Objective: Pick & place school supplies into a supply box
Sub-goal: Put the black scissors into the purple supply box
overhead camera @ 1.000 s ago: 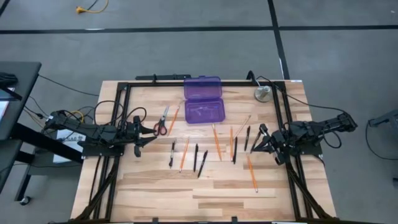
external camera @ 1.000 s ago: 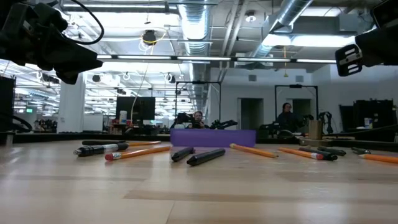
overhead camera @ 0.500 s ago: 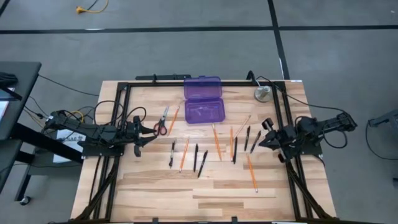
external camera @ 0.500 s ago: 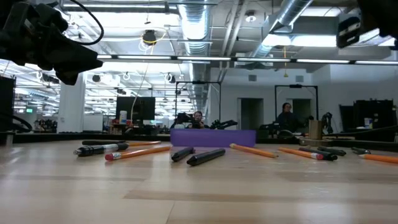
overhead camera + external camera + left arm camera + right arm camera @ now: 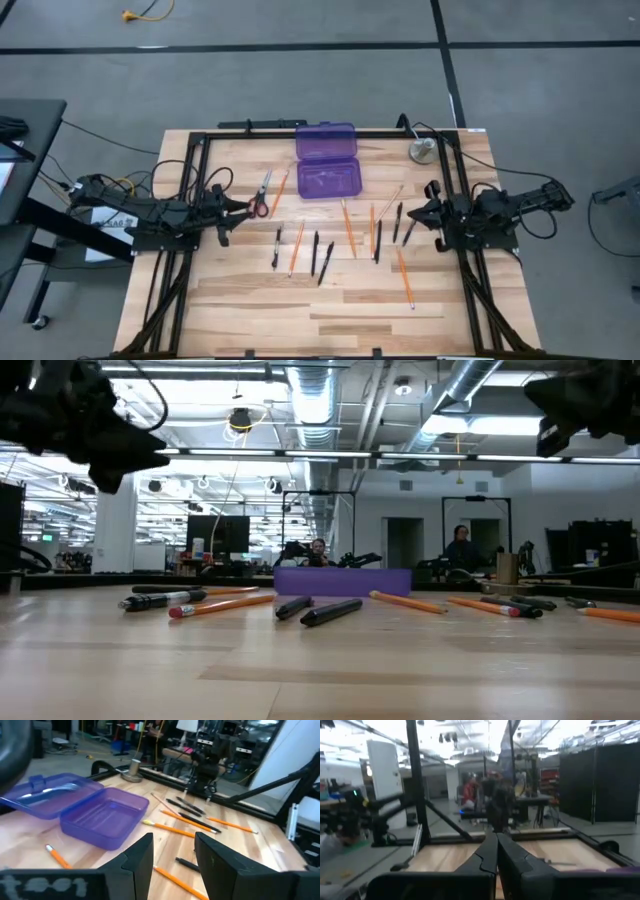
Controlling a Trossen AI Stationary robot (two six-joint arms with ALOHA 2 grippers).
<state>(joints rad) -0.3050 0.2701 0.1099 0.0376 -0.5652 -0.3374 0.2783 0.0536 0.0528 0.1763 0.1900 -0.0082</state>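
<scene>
From above, I see the supply box (image 5: pixel 327 167) lying open at about 12 o'clock on the table (image 5: pixel 250 300), with its lid folded back toward the far edge. The tray part looks empty to me. In the left wrist view the same box (image 5: pixel 102 817) shows its purple walls and the flat lid beside it.

The school supplies are spread on the wood below the box. The red-handled scissors (image 5: pixel 261 197) lie at about 10 o'clock from the table centre, just beside an orange pencil (image 5: pixel 279 190). Near the centre I count several black pens (image 5: pixel 315 252) and another pencil (image 5: pixel 296 248). Toward 3 o'clock there are more pencils (image 5: pixel 349 228), and one lies alone at about 4 o'clock (image 5: pixel 404 276).

The left gripper (image 5: pixel 222 214) hangs at 9 o'clock, close to the scissors handles but not touching them. In its wrist view the fingers (image 5: pixel 137 857) stand apart with nothing between them.

The right gripper (image 5: pixel 428 212) is at 3 o'clock, near the black pens (image 5: pixel 409 226) on that side. Its fingers (image 5: pixel 490 855) are pressed together and hold nothing, and its wrist view looks level across the table into the room.

A small grey metal disc (image 5: pixel 421 151) sits at about 1 o'clock, near the far right corner.
</scene>
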